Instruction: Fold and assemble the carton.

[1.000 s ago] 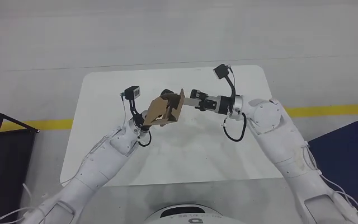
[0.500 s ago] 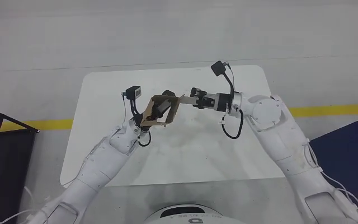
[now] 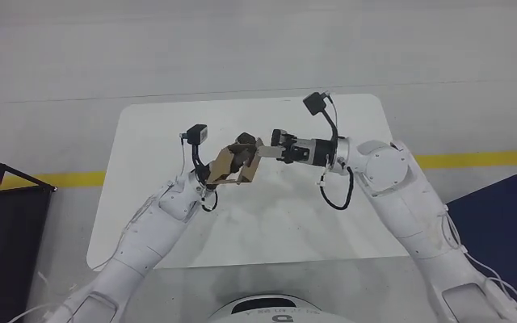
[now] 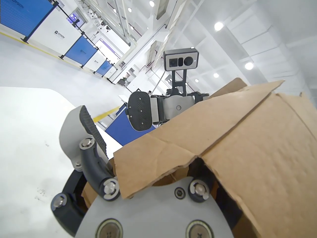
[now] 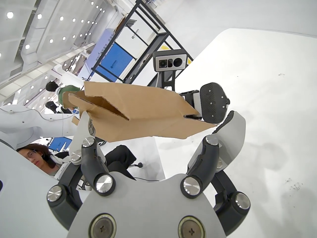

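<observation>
Over your white table [image 3: 161, 210] the carton [image 3: 234, 161] hangs in the air between the 2 grippers, covering the left gripper [image 3: 240, 145] so you cannot tell its grip, while the right gripper [image 3: 267, 147] is spread wide, its 2 fingers [image 5: 232, 130] either side of the carton's end.

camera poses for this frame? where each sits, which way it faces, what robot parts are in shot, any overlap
Top: above the arms, facing down at the table; both arms show, left gripper and right gripper on either side of the carton.
Left wrist: on the left arm, facing along its gripper, over the carton toward the right gripper.
Right wrist: on the right arm, facing the opposite way at the left gripper.
Shared: both wrist views see the carton, the table and each other's gripper.
</observation>
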